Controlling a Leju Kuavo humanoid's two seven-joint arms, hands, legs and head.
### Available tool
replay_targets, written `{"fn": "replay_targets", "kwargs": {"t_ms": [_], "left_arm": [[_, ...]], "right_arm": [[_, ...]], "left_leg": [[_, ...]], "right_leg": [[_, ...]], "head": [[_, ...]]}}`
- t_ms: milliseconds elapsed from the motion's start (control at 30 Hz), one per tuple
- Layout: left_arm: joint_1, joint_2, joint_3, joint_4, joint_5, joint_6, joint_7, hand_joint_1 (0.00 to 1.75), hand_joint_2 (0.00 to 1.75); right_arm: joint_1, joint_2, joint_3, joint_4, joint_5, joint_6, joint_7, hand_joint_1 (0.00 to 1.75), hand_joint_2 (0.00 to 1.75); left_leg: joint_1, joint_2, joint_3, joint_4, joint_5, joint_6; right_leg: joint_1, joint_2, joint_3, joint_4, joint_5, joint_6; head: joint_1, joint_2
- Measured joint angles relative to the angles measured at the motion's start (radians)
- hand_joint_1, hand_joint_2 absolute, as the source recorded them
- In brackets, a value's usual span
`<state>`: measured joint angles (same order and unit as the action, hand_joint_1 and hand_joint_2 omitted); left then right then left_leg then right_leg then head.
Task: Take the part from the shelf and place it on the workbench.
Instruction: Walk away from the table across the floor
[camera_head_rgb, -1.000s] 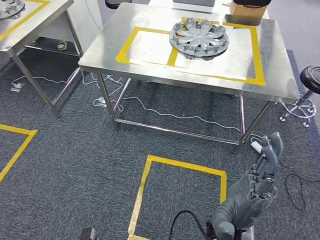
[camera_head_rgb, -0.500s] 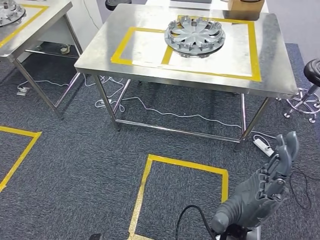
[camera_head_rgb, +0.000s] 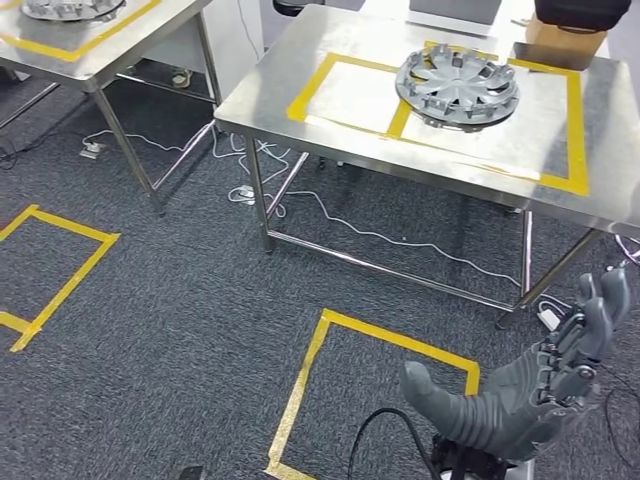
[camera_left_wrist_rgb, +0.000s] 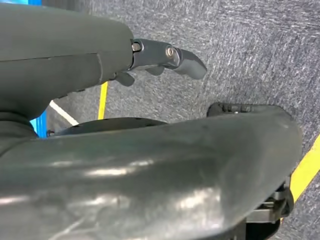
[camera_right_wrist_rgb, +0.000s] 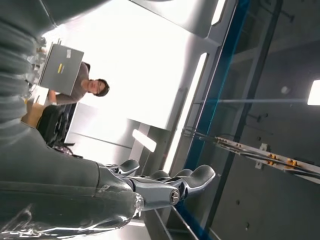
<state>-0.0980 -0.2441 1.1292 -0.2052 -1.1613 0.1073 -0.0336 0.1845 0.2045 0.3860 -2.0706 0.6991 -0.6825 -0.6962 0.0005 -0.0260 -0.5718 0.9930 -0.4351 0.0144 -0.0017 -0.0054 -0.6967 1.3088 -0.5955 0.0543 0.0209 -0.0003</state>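
Note:
A grey wheel-cover part (camera_head_rgb: 457, 84) lies flat on the steel workbench (camera_head_rgb: 264, 100), across the yellow tape lines marked on its top. My right hand (camera_head_rgb: 528, 395) hangs low at the lower right over the carpet, well short of the bench. Its fingers are stretched out, its thumb is spread, and it holds nothing. The right wrist view looks up past the same bare hand (camera_right_wrist_rgb: 94, 190) toward the ceiling. In the left wrist view my left hand (camera_left_wrist_rgb: 151, 165) hangs over grey carpet with fingers (camera_left_wrist_rgb: 181, 57) straight and nothing in it.
A second steel table (camera_head_rgb: 113, 45) at the far left carries another wheel cover (camera_head_rgb: 68, 8). A cardboard box (camera_head_rgb: 566, 45) and a laptop (camera_head_rgb: 453, 10) sit at the workbench's back edge. Cables (camera_head_rgb: 249, 190) trail under the bench. A yellow tape square (camera_head_rgb: 377, 340) marks the floor. A person (camera_right_wrist_rgb: 88, 87) sits behind a laptop.
The whole picture has shifted right, so the camera has turned left. My right hand has stayed at about the same height, and its thumb has swung out to the left.

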Motion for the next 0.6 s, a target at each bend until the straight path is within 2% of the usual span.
{"fn": "replay_targets", "kwargs": {"t_ms": [33,67,100,167,200,233,267,300,367,433,467,500,533,567,600], "left_arm": [[0.000,0.000,0.000,0.000,0.000,0.000,0.000,0.00,0.00],[0.001,0.000,0.000,0.000,0.000,0.000,0.000,0.00,0.00],[0.000,0.000,0.000,0.000,0.000,0.000,0.000,0.00,0.00],[-0.002,0.000,0.000,0.000,-0.001,-0.001,0.003,0.00,0.00],[-0.002,0.000,0.000,0.000,-0.001,-0.002,0.005,0.00,0.00],[-0.002,0.000,0.000,0.000,-0.002,-0.002,0.008,0.00,0.00],[0.000,0.000,0.000,0.000,-0.003,-0.002,0.010,0.00,0.00],[0.001,0.000,0.000,0.000,-0.003,-0.002,0.012,0.00,0.00],[0.001,-0.001,0.000,0.000,-0.003,-0.002,0.015,0.00,0.00],[-0.001,-0.001,-0.001,0.000,-0.006,-0.002,0.018,0.00,0.00],[-0.002,-0.001,-0.001,0.000,-0.007,-0.002,0.019,0.00,0.00],[-0.001,-0.001,-0.001,0.000,-0.009,-0.002,0.021,0.00,0.00],[-0.001,0.000,-0.001,0.000,-0.010,-0.002,0.022,0.00,0.00],[0.000,0.000,-0.001,0.000,-0.010,-0.001,0.023,0.00,0.00],[0.000,0.001,-0.001,0.000,-0.011,-0.001,0.024,0.00,0.00]], "right_arm": [[0.000,0.000,-0.001,0.000,0.000,0.000,0.000,0.00,1.75],[0.001,0.001,-0.002,0.000,0.000,0.000,0.000,0.00,1.75],[0.001,0.001,-0.002,0.000,0.000,0.000,0.000,0.00,1.75],[0.001,0.002,-0.002,-0.001,0.000,0.000,0.000,0.00,1.75],[0.002,0.002,-0.002,-0.002,0.000,0.000,0.000,0.00,1.75],[0.002,0.003,-0.003,-0.002,0.000,0.000,0.000,0.00,1.75],[0.002,0.004,-0.004,-0.002,0.000,0.000,0.000,0.00,1.75],[0.002,0.004,-0.004,-0.002,0.000,0.000,0.000,0.00,1.75],[0.003,0.006,-0.005,-0.002,0.001,0.000,0.000,0.00,1.75],[0.004,0.006,-0.006,-0.003,0.001,0.000,0.000,0.00,1.75],[0.004,0.006,-0.007,-0.003,0.002,0.000,0.000,0.00,1.75],[0.004,0.006,-0.007,-0.003,0.002,0.000,0.000,0.00,1.75],[0.004,0.006,-0.007,-0.003,0.002,0.000,0.000,0.00,1.75],[0.004,0.007,-0.007,-0.003,0.002,0.000,0.000,0.00,1.75],[0.004,0.007,-0.008,-0.003,0.003,0.000,0.000,0.00,1.75]], "left_leg": [[0.000,-0.012,0.000,0.000,0.000,0.000],[0.000,-0.025,0.002,0.000,0.001,-0.001],[0.000,-0.039,0.003,0.000,0.002,-0.002],[-0.001,-0.063,0.000,0.002,0.004,-0.009],[0.000,-0.073,-0.003,0.002,0.006,-0.015],[0.001,-0.082,-0.007,0.001,0.009,-0.022],[0.004,-0.092,-0.011,-0.001,0.012,-0.029],[0.005,-0.091,-0.012,-0.001,0.013,-0.034],[0.003,-0.053,-0.031,0.036,-0.015,-0.045],[0.001,-0.003,-0.089,0.152,-0.080,-0.054],[0.002,0.007,-0.122,0.220,-0.108,-0.058],[0.002,0.011,-0.145,0.266,-0.122,-0.060],[0.003,0.013,-0.150,0.279,-0.116,-0.061],[0.003,0.018,-0.134,0.250,-0.091,-0.062],[0.003,0.032,-0.101,0.190,-0.057,-0.061]], "right_leg": [[0.000,0.002,0.000,-0.001,0.013,-0.002],[0.000,0.007,0.020,-0.044,0.044,-0.004],[-0.002,0.020,0.055,-0.116,0.083,-0.007],[-0.006,0.063,0.120,-0.248,0.129,-0.011],[-0.007,0.077,0.135,-0.280,0.135,-0.012],[-0.007,0.080,0.139,-0.290,0.133,-0.014],[-0.006,0.072,0.140,-0.292,0.136,-0.017],[-0.006,0.061,0.141,-0.295,0.139,-0.023],[-0.008,0.037,0.145,-0.303,0.144,-0.034],[-0.008,0.010,0.145,-0.306,0.145,-0.040],[-0.007,-0.005,0.144,-0.306,0.145,-0.041],[-0.007,-0.019,0.144,-0.306,0.144,-0.041],[-0.007,-0.033,0.143,-0.306,0.144,-0.041],[-0.007,-0.046,0.144,-0.306,0.143,-0.040],[-0.007,-0.059,0.146,-0.306,0.142,-0.038]], "head": [[0.000,0.000],[0.000,0.000],[0.000,0.000],[0.000,0.000],[0.000,0.000],[-0.001,0.000],[-0.001,0.000],[-0.001,0.000],[-0.006,0.000],[-0.012,0.000],[-0.012,0.000],[-0.012,0.000],[-0.012,0.000],[-0.013,0.000],[-0.013,0.000]]}}
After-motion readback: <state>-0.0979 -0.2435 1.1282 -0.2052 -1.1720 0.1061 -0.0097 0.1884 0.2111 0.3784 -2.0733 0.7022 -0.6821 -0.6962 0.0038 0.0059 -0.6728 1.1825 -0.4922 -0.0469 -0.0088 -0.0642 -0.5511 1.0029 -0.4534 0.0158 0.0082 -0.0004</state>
